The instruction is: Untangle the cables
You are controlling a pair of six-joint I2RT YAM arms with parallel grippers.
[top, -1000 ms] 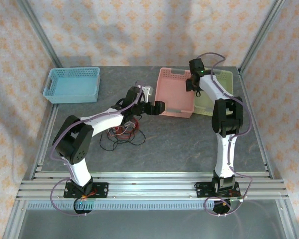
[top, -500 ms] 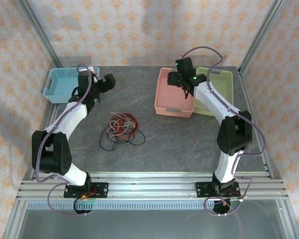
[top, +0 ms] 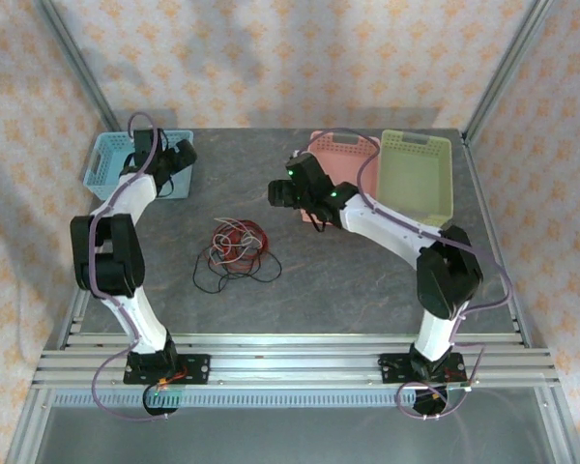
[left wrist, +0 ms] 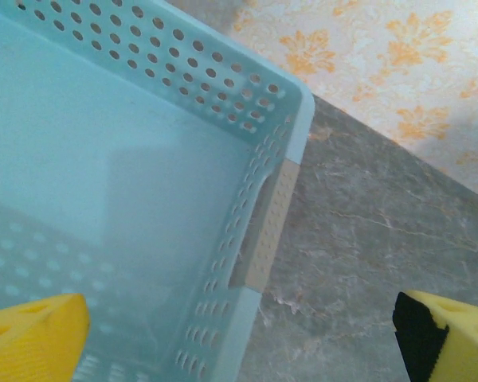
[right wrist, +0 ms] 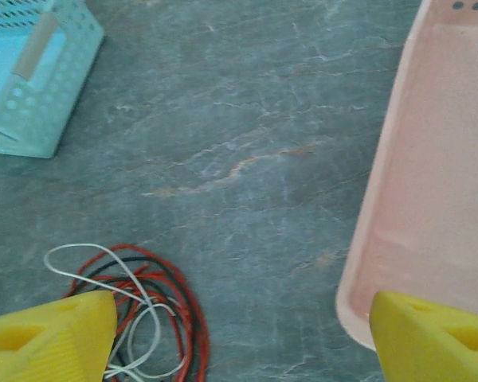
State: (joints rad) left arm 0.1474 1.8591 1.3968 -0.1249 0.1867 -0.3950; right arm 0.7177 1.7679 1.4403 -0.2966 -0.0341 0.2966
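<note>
Reach step, cables [top: 237, 246] untouched: right gripper [right wrist: 243, 318] splayed, empty, near their far-right side, left gripper [left wrist: 240, 318] splayed, empty, well off far-left; next, pinch one outer strand.

cables [right wrist: 155, 306] cropped at the right wrist view's lower edge, single strands too fine to separate from above, pink basket [top: 346, 145] partly behind the right arm [top: 387, 224], blue basket [left wrist: 263, 215] cropped left and below

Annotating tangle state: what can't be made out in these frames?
- Cables, top view: strands too fine to trace crossings.
- Cables, right wrist view: pile cut by bottom edge, partly behind a yellow fingertip.
- Pink basket, top view: inside mostly hidden by the right arm.
</note>
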